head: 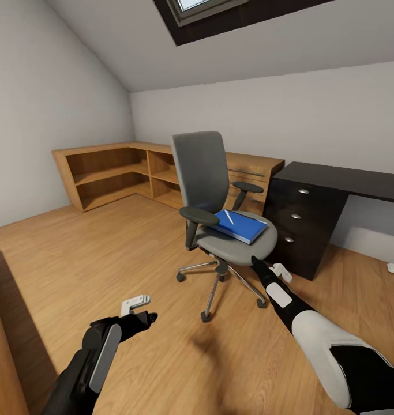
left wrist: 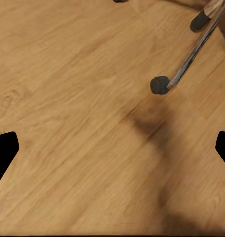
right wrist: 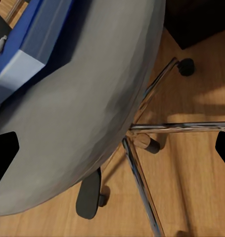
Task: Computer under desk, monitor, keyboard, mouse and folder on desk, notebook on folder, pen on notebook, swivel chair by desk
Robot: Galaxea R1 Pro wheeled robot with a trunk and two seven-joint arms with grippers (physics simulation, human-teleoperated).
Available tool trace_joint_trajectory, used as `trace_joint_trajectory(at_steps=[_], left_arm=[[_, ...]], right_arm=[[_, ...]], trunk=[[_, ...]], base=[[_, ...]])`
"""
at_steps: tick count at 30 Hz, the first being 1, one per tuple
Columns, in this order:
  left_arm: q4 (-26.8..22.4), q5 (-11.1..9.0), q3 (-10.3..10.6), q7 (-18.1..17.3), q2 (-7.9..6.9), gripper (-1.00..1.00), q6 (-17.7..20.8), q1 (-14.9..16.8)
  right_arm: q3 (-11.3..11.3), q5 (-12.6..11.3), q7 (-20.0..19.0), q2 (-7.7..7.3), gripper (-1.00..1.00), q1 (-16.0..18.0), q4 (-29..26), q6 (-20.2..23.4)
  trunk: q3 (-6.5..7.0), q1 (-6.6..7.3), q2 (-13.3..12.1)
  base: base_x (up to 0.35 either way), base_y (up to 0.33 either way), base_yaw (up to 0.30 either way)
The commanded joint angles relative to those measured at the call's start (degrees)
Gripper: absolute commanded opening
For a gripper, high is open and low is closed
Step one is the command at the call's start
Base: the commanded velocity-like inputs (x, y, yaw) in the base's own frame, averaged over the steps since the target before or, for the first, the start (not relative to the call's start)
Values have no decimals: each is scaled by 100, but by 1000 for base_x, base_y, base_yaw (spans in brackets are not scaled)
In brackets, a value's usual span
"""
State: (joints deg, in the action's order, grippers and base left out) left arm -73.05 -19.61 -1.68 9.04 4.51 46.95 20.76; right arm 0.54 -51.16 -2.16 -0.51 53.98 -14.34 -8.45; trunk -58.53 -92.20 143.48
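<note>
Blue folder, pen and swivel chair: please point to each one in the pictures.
folder (head: pixel 241 226), head view, on its blue top cover.
pen (head: pixel 229 217), head view, on the middle of the white stick.
swivel chair (head: pixel 200 164), head view, on the grey backrest.

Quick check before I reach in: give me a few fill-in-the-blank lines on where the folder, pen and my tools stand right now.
1. The blue folder lies on the seat of the ____.
2. The white pen rests on top of the ____.
3. The tool closer to the seat is the ____ tool.
4. The left tool hangs above the wooden ____.

Missing words: swivel chair; folder; right; floor
</note>
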Motion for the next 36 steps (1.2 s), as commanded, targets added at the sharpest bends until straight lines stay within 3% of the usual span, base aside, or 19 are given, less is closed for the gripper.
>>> trace_joint_trajectory(at_steps=[1,36], left_arm=[[14,-60,-8,45,3,100,25,4],[190,-59,32,28,6,100,9,7]], right_arm=[[7,-50,-22,-1,100,5,7,-18],[-19,-65,12,-75,100,0,27,10]], trunk=[[-5,1,2],[-5,1,2]], base=[[0,0,0],[198,-62,0]])
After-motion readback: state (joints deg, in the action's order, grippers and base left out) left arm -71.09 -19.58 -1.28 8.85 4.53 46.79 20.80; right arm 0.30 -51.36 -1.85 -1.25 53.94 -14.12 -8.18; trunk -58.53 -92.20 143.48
